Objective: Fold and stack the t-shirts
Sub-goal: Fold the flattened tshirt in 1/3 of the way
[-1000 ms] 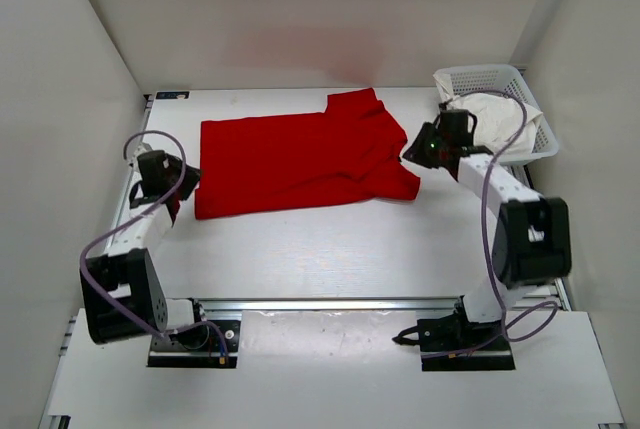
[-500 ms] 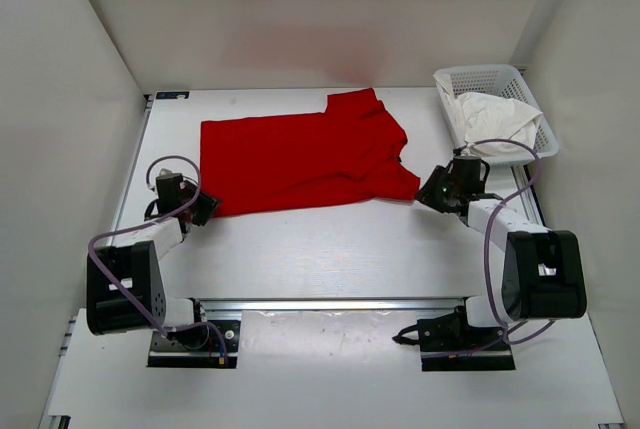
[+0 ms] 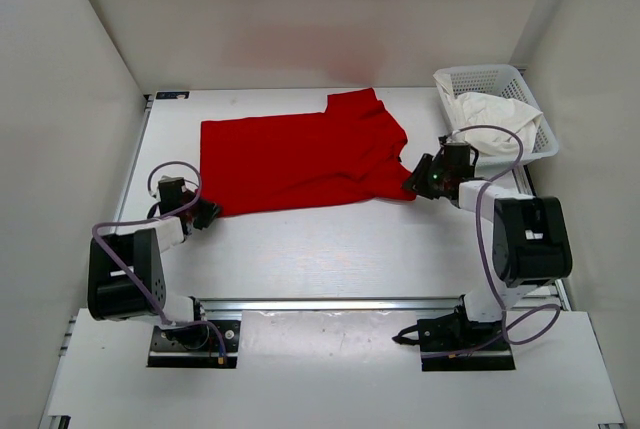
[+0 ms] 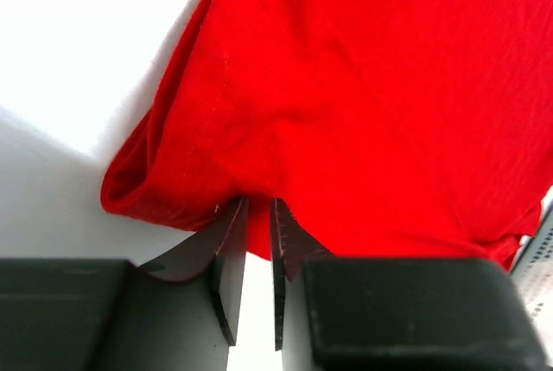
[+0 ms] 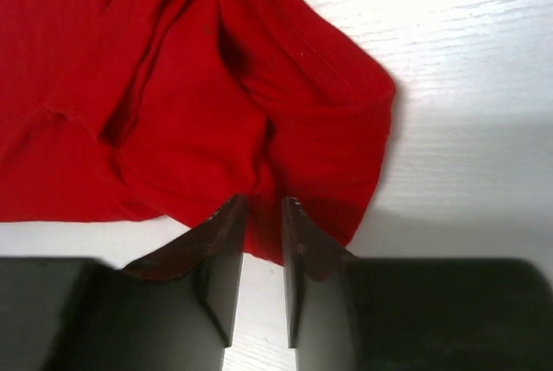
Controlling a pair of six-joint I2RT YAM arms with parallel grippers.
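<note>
Red tee (image 3: 300, 159) edge between both grippers' (image 4: 257, 207) fingertips

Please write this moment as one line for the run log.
left gripper: pinching red t-shirt hem | right gripper: pinching its near edge | white t-shirt: in basket

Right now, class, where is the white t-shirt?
In the top view, the white t-shirt lies bunched in the white mesh basket at the table's far right corner, right of the red t-shirt.
</note>
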